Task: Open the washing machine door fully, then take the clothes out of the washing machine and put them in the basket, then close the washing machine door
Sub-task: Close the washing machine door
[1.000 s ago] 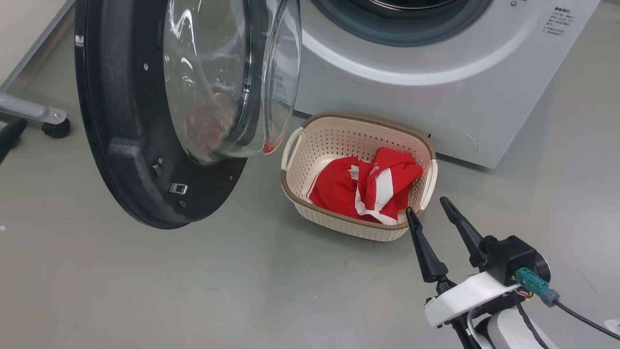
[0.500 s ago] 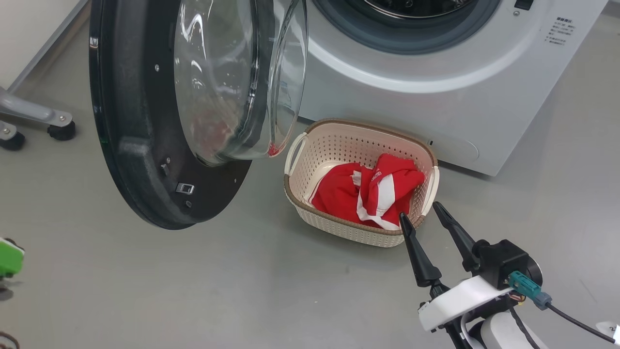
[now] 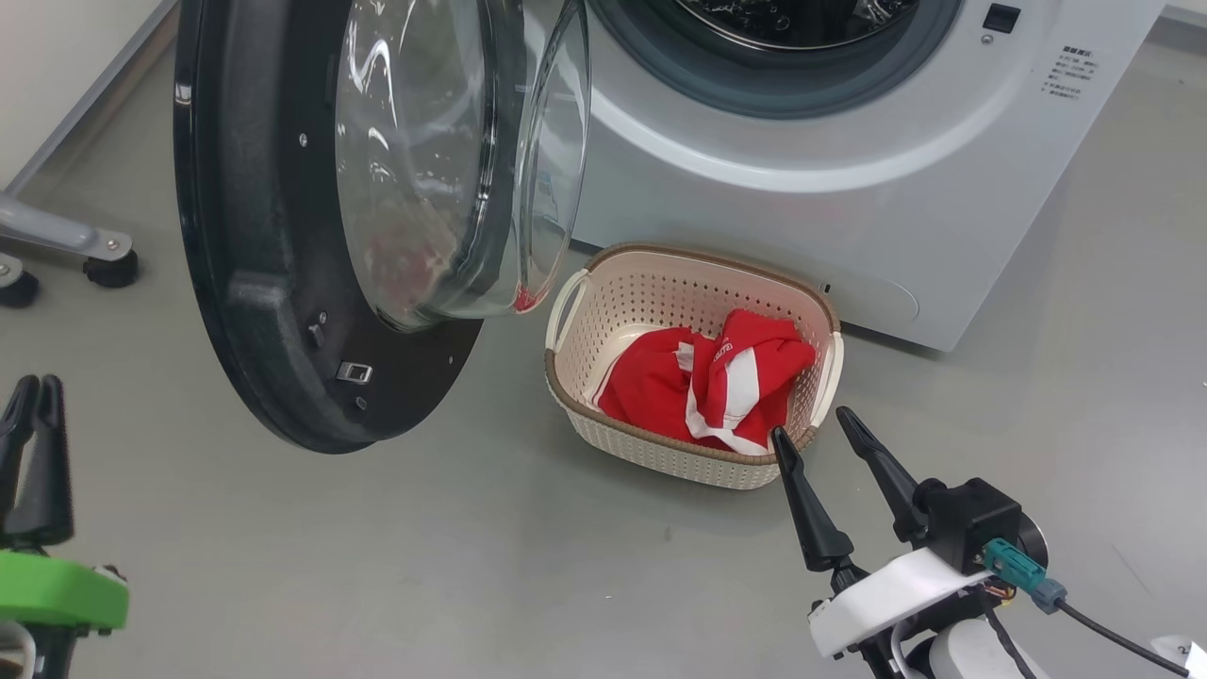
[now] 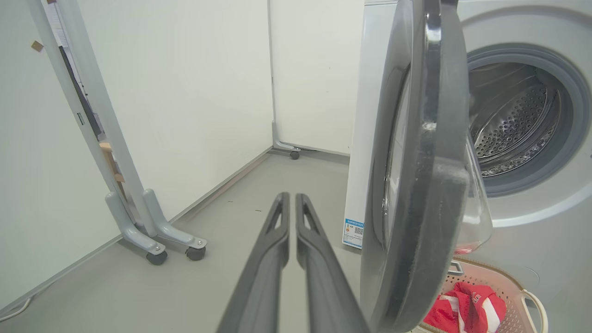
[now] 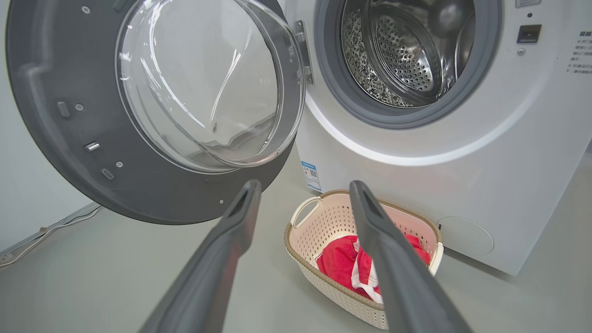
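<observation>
Newly lowered left fingers (image 3: 47,471), together, near the washing machine door (image 3: 236,283)

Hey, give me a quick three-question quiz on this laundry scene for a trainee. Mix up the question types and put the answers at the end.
1. True or false: the bright red garments with white stripes lie inside the cream perforated plastic basket.
2. The round black-rimmed door with the clear glass bowl on the white front-loading washing machine is: A) shut; B) swung open; C) lying flat on the floor.
3. Which has its two dark fingers spread apart: the left gripper or the right gripper?

Key: 1 true. 2 B. 3 the right gripper; the left one's fingers are pressed together.
</observation>
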Controlling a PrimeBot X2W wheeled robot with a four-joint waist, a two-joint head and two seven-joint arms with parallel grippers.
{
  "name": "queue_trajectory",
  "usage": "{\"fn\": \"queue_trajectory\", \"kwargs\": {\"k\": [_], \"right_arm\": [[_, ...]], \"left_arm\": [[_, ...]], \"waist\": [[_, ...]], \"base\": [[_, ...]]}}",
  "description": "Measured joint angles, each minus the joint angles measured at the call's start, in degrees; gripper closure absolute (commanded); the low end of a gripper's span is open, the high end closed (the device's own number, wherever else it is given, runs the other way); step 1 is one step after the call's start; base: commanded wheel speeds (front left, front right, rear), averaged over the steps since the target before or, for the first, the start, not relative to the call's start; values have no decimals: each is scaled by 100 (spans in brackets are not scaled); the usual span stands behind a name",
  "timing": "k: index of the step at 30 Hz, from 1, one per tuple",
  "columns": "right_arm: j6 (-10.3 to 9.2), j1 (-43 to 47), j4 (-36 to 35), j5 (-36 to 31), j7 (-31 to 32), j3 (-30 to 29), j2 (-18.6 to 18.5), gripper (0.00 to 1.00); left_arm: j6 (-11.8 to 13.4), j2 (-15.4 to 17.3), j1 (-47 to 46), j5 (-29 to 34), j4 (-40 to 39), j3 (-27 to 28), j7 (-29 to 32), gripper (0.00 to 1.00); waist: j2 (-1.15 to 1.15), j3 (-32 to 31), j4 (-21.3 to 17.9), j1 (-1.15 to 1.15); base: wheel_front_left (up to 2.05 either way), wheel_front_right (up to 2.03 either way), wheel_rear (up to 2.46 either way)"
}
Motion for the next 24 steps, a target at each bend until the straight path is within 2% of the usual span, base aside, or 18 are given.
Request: {"fn": "queue_trajectory", "kwargs": {"k": [2, 14, 24], "right_arm": [[0, 0, 9, 0, 0, 1, 7, 0], [1, 1, 35, 0, -19, 3, 18, 0], [1, 0, 55, 0, -25, 12, 23, 0]], "left_arm": [[0, 21, 87, 171, 108, -41, -202, 0], [-1, 3, 265, 272, 604, -218, -1083, 0], [-1, -89, 270, 266, 856, -263, -1131, 0]], "waist": [[0, -7, -13, 0], [0, -23, -66, 0], [0, -45, -74, 0]], "base": [[0, 0, 0], [0, 0, 0], [0, 0, 0]]}}
